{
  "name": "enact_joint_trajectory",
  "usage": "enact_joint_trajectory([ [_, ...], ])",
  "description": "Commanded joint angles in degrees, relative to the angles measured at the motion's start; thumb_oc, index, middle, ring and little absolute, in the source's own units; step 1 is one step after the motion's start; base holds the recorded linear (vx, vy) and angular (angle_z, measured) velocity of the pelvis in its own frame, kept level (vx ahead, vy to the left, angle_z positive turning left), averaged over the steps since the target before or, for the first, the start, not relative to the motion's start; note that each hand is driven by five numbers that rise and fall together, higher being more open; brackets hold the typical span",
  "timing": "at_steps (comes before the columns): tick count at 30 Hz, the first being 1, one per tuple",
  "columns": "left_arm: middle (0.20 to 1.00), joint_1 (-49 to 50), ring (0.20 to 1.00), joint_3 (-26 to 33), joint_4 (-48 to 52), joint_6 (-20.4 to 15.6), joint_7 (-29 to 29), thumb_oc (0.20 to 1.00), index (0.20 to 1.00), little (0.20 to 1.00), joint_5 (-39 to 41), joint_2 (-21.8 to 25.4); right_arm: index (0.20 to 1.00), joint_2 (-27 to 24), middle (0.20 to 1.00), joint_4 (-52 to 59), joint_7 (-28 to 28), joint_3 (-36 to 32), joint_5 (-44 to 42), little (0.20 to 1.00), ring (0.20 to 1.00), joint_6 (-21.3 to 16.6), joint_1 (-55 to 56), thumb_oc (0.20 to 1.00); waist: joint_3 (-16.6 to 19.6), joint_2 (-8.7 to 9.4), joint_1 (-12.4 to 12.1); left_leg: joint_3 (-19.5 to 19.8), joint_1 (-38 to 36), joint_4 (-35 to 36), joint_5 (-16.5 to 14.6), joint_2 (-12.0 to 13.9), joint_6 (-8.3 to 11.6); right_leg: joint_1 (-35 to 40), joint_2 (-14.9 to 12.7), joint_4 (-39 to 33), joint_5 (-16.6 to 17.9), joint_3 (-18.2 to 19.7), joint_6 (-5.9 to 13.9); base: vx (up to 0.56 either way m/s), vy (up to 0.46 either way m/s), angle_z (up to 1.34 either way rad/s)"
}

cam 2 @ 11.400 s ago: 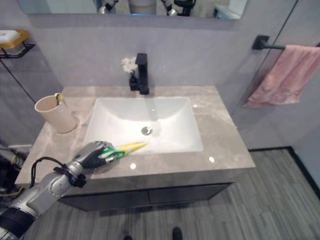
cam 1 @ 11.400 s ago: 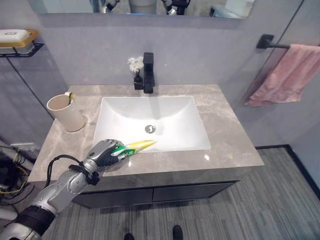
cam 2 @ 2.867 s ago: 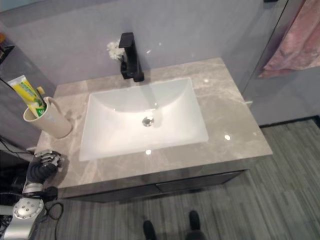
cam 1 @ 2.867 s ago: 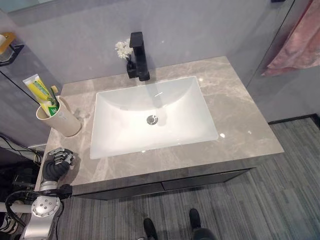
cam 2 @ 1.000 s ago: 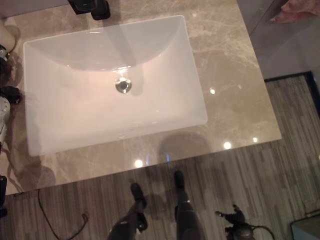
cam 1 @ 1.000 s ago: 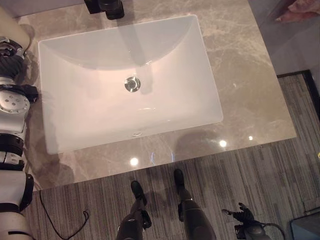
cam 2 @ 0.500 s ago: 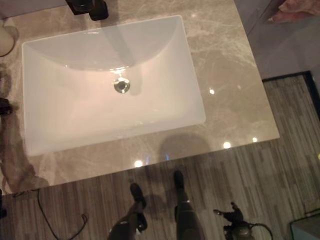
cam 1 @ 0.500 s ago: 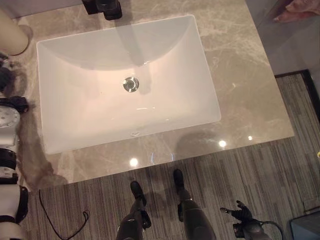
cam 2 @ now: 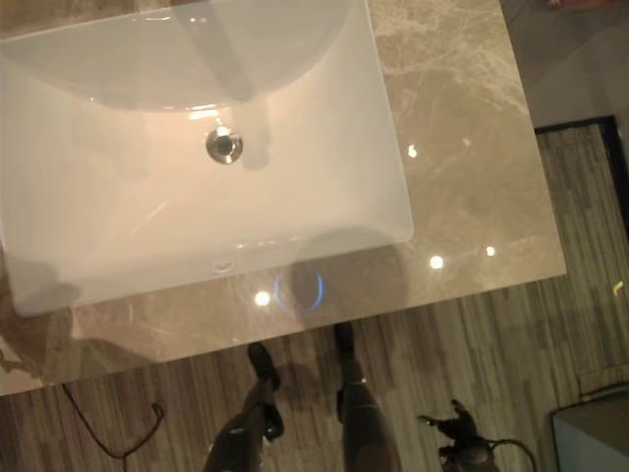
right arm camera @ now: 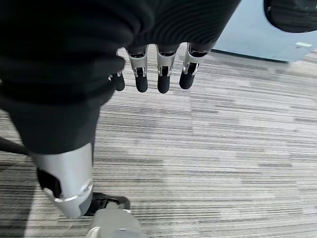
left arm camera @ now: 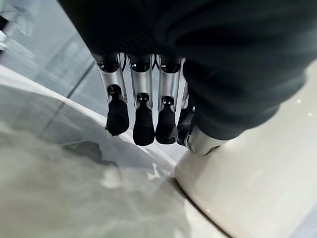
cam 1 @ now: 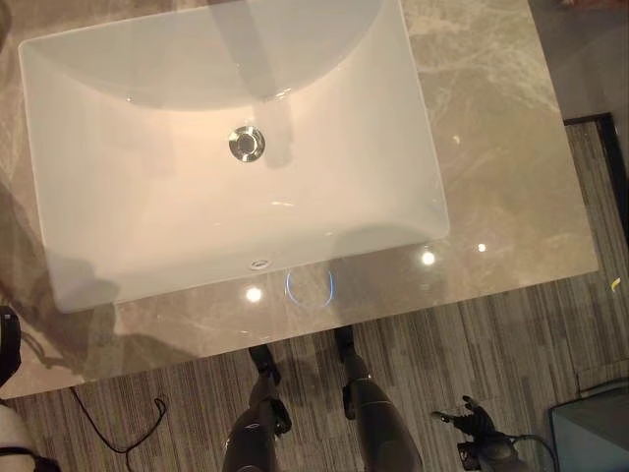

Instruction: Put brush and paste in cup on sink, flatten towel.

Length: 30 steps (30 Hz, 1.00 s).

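Head view: one sink (cam 1: 226, 197), one drain (cam 1: 247, 144).

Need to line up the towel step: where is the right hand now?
The right hand hangs low over the striped floor, off the countertop's front right corner.

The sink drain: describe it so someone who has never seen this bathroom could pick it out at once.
Start at the grey marble countertop and find the white rectangular basin sunk into it. On the basin's floor, toward its back, sits the drain, a small round plug. It is the one shiny metal disc on plain white; the bright dots near the front are only light reflections.
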State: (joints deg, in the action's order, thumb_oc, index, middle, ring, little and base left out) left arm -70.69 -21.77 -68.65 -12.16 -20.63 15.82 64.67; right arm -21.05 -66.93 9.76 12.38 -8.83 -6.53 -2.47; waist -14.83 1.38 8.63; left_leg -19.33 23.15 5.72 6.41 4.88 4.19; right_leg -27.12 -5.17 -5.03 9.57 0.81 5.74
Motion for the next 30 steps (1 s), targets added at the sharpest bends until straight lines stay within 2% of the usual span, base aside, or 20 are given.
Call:
enact_joint_trajectory([
  [1, 0.200, -3.11, 0.200, -4.93, -2.56, -1.05, 0.04, 0.200, 0.200, 0.200, -1.05, -0.95, 1.000, -1.90, 1.000, -0.38, -0.21, -0.79, -2.22, 1.000, 1.000, -0.16, 2.55, 1.000, 0.95, -0.66, 1.13, 2.68, -0.03, -0.72, -0.24, 0.33, 3.47, -0.05, -5.29, 0.03, 4.03, -3.52, 7.29, 0.01, 0.041, 0.02],
  [4, 0.200, -4.01, 0.200, -5.63, -2.68, -1.13, -0.16, 0.200, 0.200, 0.200, -1.37, -1.61, 1.000, -1.72, 1.000, 0.24, -0.45, -1.04, -3.15, 1.000, 1.000, -0.56, 3.02, 1.000, 1.13, -0.44, 1.34, 2.72, 0.52, -0.72, -0.28, 0.24, 3.41, -0.66, -5.29, 0.03, 4.11, -3.42, 7.31, 0.00, 0.011, 0.00],
  [5, 0.200, -4.64, 0.200, -7.35, -1.02, -1.77, -1.16, 0.200, 0.200, 0.200, -4.09, -1.53, 1.000, -1.69, 1.000, 1.16, -0.50, -1.17, -4.22, 1.000, 1.000, -1.08, 3.16, 1.000, 1.02, -0.33, 1.65, 2.56, 0.79, -0.72, -0.29, 0.28, 3.41, -1.06, -5.25, 0.03, 4.05, -3.38, 7.36, -0.01, 0.033, 0.00],
  [9, 0.200, -4.08, 0.200, -9.18, 2.66, -2.82, -1.55, 0.200, 0.200, 0.200, -6.71, -1.23, 1.000, -2.22, 1.000, 2.74, -0.64, -1.27, -4.42, 1.000, 1.000, -1.75, 3.20, 1.000, 0.80, -0.09, 1.69, 2.49, 1.38, -0.72, -0.34, 0.10, 3.35, -1.91, -5.14, 0.03, 4.24, -2.66, 7.50, -0.01, 0.030, 0.00],
  [16, 0.200, -7.35, 0.200, -12.66, 3.72, -2.89, -3.15, 0.200, 0.200, 0.200, -10.90, -1.91, 1.000, -2.74, 1.000, 3.19, -1.02, -0.94, -4.29, 1.000, 1.000, -2.22, 3.68, 1.000, 0.80, -0.14, 1.81, 2.73, 2.00, -0.72, -0.07, 0.31, 3.37, -2.87, -4.75, 0.03, 4.54, -2.11, 7.29, 0.00, 0.000, 0.00],
  [22, 0.200, -8.68, 0.200, -14.03, 4.16, -2.96, -3.10, 0.200, 0.200, 0.200, -11.57, -2.51, 1.000, -3.28, 1.000, 3.67, -1.13, -0.81, -4.46, 1.000, 1.000, -2.28, 3.83, 1.000, 0.99, -0.24, 2.04, 2.73, 2.29, -0.72, 0.09, 0.39, 3.40, -3.28, -4.62, 0.03, 4.64, -1.96, 7.20, 0.00, 0.000, 0.00],
  [30, 0.200, -17.48, 0.200, -22.09, 3.73, -2.55, -3.43, 0.200, 0.200, 0.200, -15.34, -6.35, 1.000, -3.72, 1.000, 3.59, -1.68, 0.15, -4.97, 1.000, 1.000, -2.60, 3.72, 1.000, 1.31, -0.49, 2.90, 3.12, 3.31, -0.72, 0.39, 0.44, 3.47, -4.13, -4.65, 0.03, 5.23, -2.09, 7.34, 0.00, 0.000, 0.00],
])
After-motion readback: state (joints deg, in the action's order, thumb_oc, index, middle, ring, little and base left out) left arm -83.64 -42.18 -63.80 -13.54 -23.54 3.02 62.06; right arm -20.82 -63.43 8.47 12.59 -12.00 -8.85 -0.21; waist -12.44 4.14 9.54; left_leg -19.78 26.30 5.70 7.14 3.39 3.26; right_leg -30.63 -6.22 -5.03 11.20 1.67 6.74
